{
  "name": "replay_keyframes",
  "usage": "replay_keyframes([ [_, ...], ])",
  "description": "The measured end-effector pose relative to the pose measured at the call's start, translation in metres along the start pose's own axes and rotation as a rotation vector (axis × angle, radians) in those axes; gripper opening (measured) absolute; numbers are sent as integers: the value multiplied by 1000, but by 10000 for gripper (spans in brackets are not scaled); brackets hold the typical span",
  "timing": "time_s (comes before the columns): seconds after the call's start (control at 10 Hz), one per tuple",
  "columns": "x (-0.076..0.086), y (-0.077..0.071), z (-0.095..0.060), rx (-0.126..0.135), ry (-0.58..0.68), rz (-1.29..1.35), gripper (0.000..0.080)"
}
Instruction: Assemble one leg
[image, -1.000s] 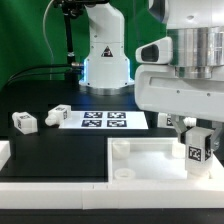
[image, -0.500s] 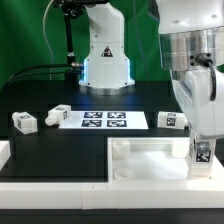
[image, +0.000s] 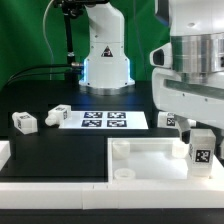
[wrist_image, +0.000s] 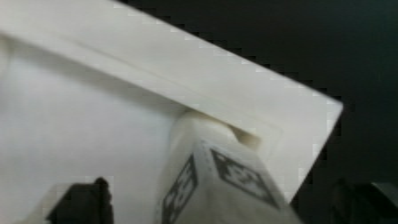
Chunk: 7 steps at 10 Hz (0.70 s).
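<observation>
We see the leg (image: 200, 152) stand straighter than a moment ago on the white panel (image: 140, 158); our fingers (wrist_image: 82, 197) are open now; screwing goes on.

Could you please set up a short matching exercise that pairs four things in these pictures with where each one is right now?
Things:
1. the leg
2. the marker board
3. the square panel
4. the loose block

Places:
A. flat on the black table, in the middle, in front of the white robot base
B. beside another like it on the table at the exterior view's left
C. upright at the panel's corner on the exterior view's right, under the arm
D. in the foreground, with raised sockets at its corners

Pairs: 1-C, 2-A, 3-D, 4-B
</observation>
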<state>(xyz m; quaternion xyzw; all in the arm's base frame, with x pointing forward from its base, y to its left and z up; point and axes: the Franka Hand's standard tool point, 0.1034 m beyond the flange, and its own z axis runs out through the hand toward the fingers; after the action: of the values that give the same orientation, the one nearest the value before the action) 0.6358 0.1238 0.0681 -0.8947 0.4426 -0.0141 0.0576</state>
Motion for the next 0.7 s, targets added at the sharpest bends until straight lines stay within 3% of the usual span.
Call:
replay_keyframes([
  [0.2,1,1,0,-3,3,-139,648],
  [0.5,7,-1,-3,-38,33,-601,649],
  [0.6,7,0,-3,-38,33,-581,539],
  [0.7,7,0,-3,-38,34,-562,539],
])
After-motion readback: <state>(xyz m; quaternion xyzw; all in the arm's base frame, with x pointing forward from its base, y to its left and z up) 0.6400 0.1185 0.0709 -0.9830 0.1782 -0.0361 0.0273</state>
